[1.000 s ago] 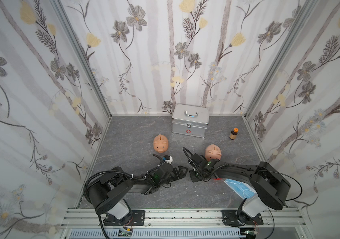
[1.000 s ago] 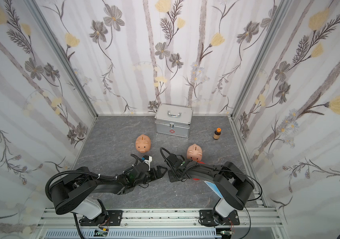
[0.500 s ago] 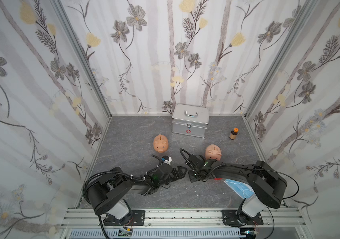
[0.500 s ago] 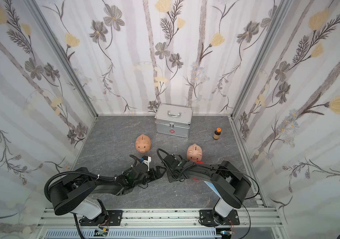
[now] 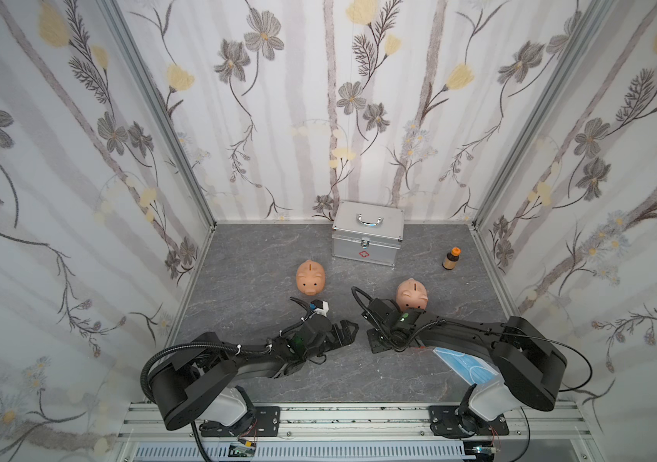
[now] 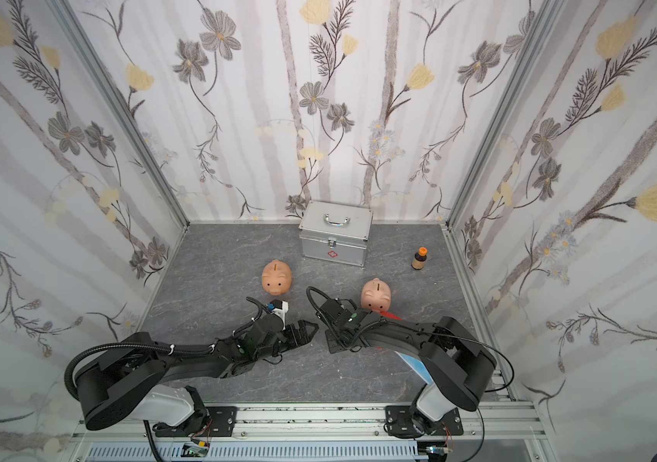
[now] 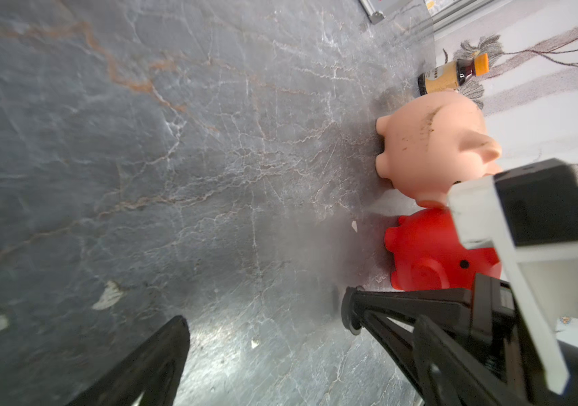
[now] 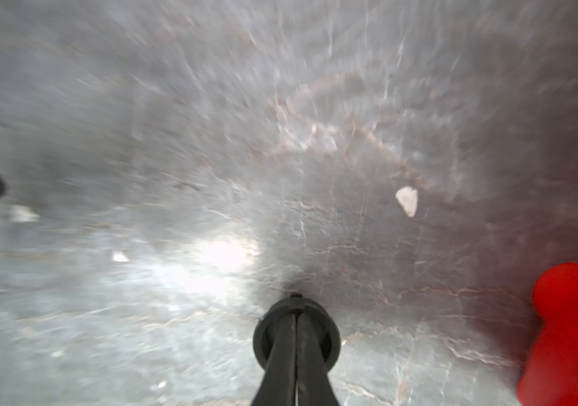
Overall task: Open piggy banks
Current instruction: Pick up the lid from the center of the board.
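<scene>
While left arm [image 5: 246,356] and right arm [image 5: 466,335] stretch low, tips nearly meeting:
left gripper [image 5: 352,331], at nine o'clock, gapes wide; right gripper [image 8: 296,318] pinches a black plug [image 8: 264,337].

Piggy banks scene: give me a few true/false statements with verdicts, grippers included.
1. The left gripper is open and empty. True.
2. All three piggy banks are peach-pink. False: there are two peach-pink piggy banks and one red piggy bank.
3. The silver metal case has its lid up. False: it is closed.
4. The brown bottle stands upright. True.
5. The right gripper grips the red piggy bank. False: it is shut on what looks like a black round plug, with the red piggy bank beside it.
</scene>
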`<state>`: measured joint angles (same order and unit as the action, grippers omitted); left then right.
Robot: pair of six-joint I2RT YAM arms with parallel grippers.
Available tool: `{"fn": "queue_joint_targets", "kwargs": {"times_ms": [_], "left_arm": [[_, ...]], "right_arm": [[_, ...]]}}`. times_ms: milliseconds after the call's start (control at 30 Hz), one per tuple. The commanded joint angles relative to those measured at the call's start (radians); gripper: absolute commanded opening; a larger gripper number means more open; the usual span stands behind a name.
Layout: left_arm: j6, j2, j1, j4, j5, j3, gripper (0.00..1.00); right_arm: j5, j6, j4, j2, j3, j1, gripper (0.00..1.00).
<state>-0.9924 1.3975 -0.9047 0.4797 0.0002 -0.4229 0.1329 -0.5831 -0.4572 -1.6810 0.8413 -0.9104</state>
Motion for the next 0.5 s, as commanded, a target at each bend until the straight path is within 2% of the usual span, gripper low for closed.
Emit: {"fn": "queue_joint_targets", "kwargs": {"times_ms": [0,167,233,367,467], "left_arm": [[0.056,-0.083,0.006,-0.148,-0.078,-0.012,1.0],[0.095,-0.239,0.043,-0.241,-0.117,0.012,1.0],[0.11,-0.293,0.081,-0.258,-0.091,0.025,1.0],[0.117,-0.371,0.169,-0.272,-0.022,0.065,1.0],[0.12,-0.4,0.245,-0.278,0.034,0.082,1.0]], "right_arm": [[-0.008,0.014,0.145,0.074,-0.019,-0.001,0.0],[-0.012,-0.01,0.282,0.132,-0.027,0.002,0.0],[-0.026,-0.02,0.347,0.127,-0.026,0.003,0.0],[-0.071,-0.047,0.531,0.055,-0.027,0.007,0.0],[-0.121,-0.076,0.586,-0.037,0.039,0.008,0.0]]}}
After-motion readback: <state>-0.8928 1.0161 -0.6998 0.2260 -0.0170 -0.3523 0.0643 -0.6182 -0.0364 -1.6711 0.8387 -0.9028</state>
